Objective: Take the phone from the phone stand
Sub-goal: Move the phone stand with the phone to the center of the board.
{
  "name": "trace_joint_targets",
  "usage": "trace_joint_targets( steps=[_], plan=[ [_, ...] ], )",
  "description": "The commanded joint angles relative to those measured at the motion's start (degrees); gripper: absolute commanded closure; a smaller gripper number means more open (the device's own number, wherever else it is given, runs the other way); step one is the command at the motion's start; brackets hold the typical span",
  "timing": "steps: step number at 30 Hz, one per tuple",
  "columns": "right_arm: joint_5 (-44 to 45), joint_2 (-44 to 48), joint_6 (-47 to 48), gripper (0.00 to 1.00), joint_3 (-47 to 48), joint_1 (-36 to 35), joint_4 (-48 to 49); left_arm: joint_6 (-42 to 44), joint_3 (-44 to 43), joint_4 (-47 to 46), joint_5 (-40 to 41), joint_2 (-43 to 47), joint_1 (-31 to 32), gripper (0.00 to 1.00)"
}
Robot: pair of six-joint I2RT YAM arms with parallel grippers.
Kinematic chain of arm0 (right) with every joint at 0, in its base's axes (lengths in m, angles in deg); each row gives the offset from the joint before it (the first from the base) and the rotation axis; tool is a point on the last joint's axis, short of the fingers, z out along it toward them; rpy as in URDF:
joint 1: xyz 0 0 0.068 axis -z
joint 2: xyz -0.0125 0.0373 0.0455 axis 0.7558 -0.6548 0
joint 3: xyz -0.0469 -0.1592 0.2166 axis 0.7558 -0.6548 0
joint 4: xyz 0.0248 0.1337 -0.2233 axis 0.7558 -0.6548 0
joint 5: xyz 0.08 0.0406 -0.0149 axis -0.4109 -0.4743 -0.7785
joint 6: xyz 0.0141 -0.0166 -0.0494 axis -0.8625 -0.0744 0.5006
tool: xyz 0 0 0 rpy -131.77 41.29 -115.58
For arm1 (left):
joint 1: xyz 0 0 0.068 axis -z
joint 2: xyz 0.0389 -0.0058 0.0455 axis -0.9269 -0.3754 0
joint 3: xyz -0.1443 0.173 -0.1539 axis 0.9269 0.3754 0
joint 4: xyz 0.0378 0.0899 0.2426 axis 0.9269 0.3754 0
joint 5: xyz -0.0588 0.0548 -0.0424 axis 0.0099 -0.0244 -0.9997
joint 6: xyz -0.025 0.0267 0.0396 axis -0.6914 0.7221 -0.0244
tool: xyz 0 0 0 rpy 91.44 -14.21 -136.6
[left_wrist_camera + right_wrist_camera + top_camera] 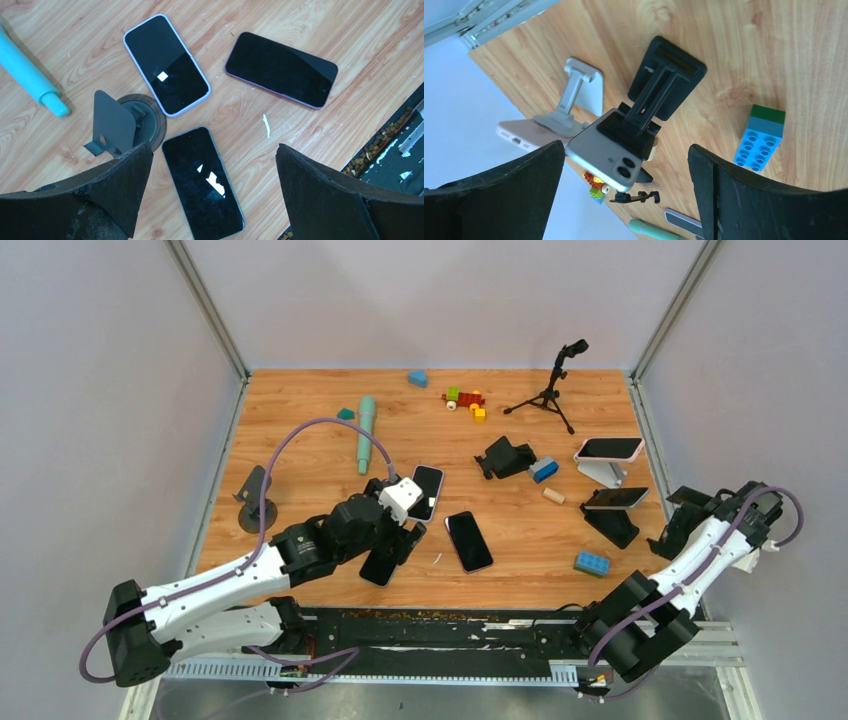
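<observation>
Phones: five in all. Three lie flat, screens up, on the wooden table (300, 400) below the left hand (212, 155): a lilac-cased black-screen phone (166, 64), a purple-edged dark phone (281, 69) and a teal-edged dark phone (202, 182). The other two sit on stands at the table's right side. A pink-cased phone (609, 448) is on a white folding metal stand (606, 474). Just nearer the arms, a silver-grey slab phone (594, 150) is on a black hinged plastic stand (674, 65).

Other stands: three, i.e. a folded black stand (505, 456), a dark grey round-base stand (117, 122) and a small black tripod (548, 395). One blue toy brick w/ green bottom (760, 137) lies near the black hinged plastic stand.

The silver-grey slab phone sits landscape. In the top view its long axis runs left-right, approx parallel to the table's near edge, w/ the dark screen tilted upward. The right wrist view shows its back, plain matte silver-grey w/ two round camera lenses at one end, gripped by the stand's cradle.

The right hand (625, 147) is at the table's right edge, fingers spread wide, grasping nothing. It is aimed at that phone but apart from it. The left hand is also spread wide and empty, hovering over the three flat phones.
</observation>
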Motion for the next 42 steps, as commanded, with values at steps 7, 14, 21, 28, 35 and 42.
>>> trace_joint_targets(
  steps=[7,14,21,28,35,42],
  plan=[
    [-8.45,-3.71,-2.58,0.07,-8.78,4.84,8.17,0.99,-1.51,-0.14,-0.99,-2.65,0.04,0.0],
    [-11.38,-6.66,-7.95,0.1,-11.7,4.9,13.52,1.16,-1.61,0.31,-0.73,-3.11,0.0,0.0],
    [-14.64,-12.48,-9.17,0.12,-13.06,4.9,17.98,1.32,-1.6,0.49,-0.45,-3.3,0.05,0.0],
    [-18.47,-18.67,-8.82,0.18,-13.37,4.72,22.57,1.67,-1.91,0.5,-0.32,-4.35,0.03,0.0],
    [-20.33,-23.75,-8.5,0.2,-12.1,2.79,24.71,1.78,-2.3,0.5,-0.32,-5.22,0.03,0.0],
    [-21.55,-30.1,-7.5,0.27,-9.8,-0.45,25.78,2.02,-2.31,1.06,0.77,-4.95,0.01,0.0]
  ],
)
